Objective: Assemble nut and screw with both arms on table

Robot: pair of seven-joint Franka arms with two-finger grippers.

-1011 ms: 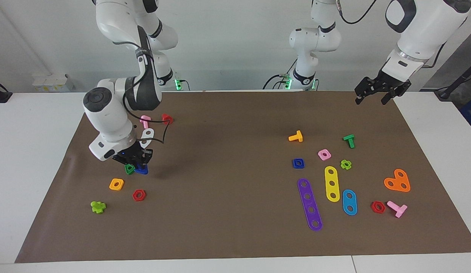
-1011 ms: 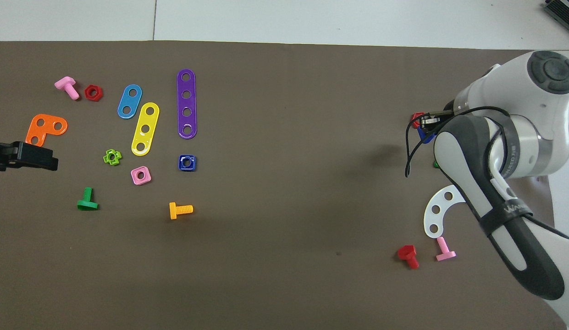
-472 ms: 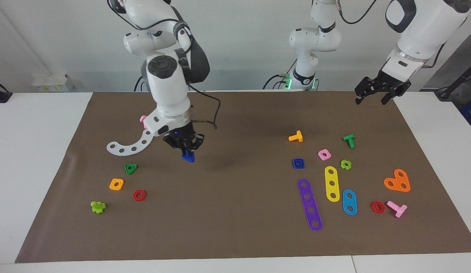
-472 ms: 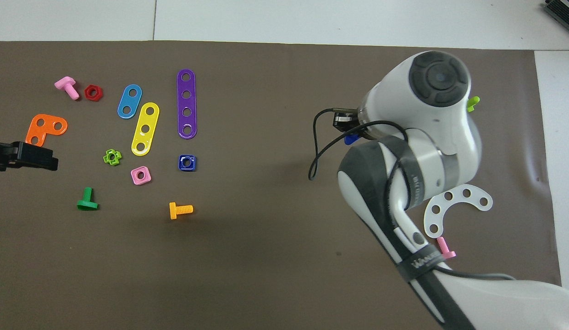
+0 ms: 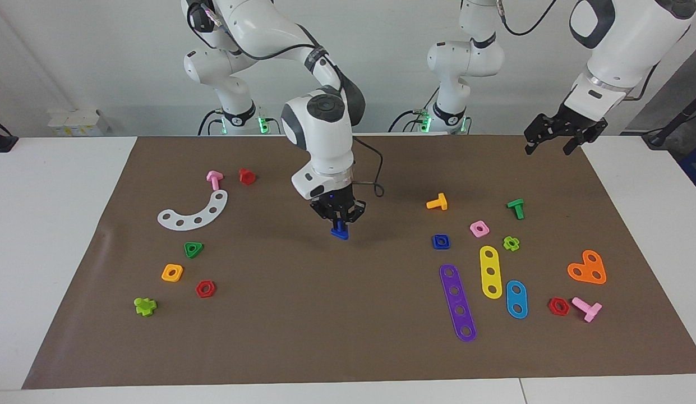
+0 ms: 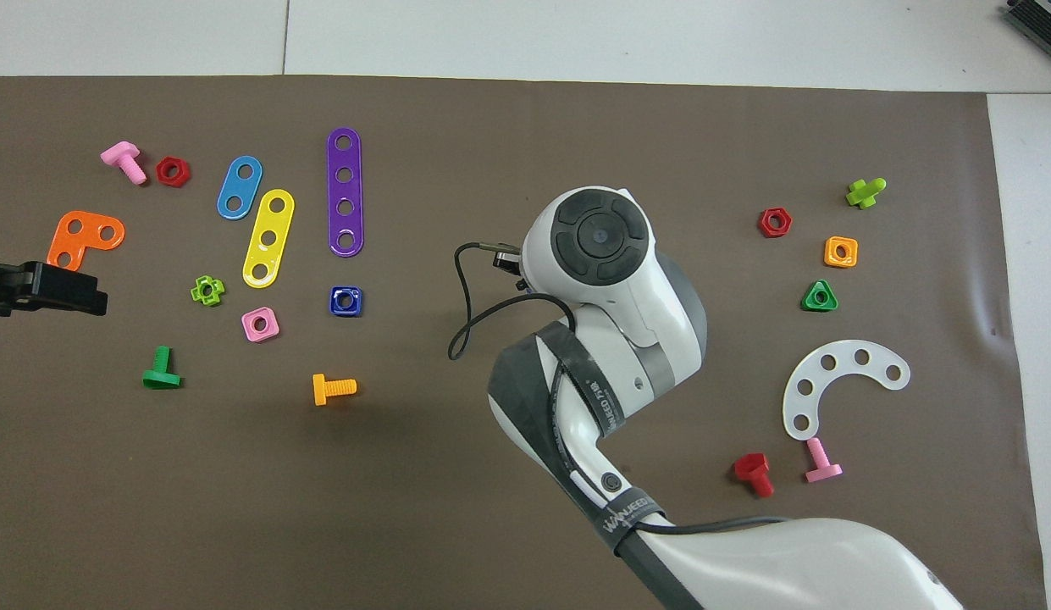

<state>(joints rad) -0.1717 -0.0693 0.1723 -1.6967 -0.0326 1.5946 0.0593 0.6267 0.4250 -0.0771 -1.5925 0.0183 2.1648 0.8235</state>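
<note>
The table carries a brown mat. The right gripper, up over the mat's middle, pinches the screw, which hangs head down. The left gripper waits with its fingers spread over the mat's corner at the left arm's end. The nut lies on the mat, toward the left arm's end from the screw.

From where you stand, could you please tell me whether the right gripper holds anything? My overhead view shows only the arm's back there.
Observer: Yes, the right gripper is shut on the dark-blue screw, triangular head pointing down.
Operator: Thank you. Is the screw touching the mat?
Observer: No, it appears to hang well above the brown mat, over its middle.
Operator: And how high is the left gripper?
Observer: The left gripper waits open and empty, raised well above the mat.
</note>
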